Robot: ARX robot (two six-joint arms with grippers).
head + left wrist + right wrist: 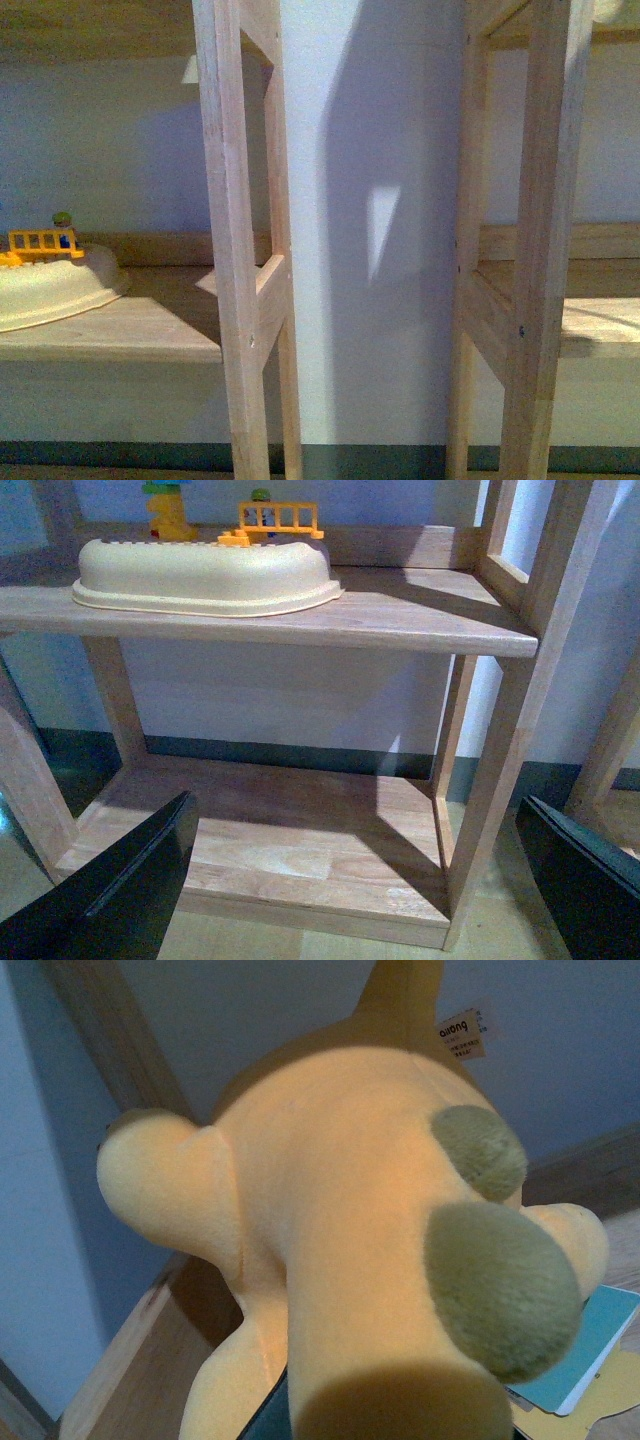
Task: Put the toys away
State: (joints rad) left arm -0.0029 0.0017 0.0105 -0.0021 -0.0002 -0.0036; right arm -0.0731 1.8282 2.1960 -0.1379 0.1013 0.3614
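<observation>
The left claw (350, 880) hangs spread and empty before the lower shelf (300, 850). The right claw is hidden; whether it pinches the plush animal (340, 1230), which fills the right wrist frame's centre, I cannot tell. The cream playset (200, 575), upper left, takes half its shelf, so I'd set the plush low onto bare boards before letting go.
</observation>
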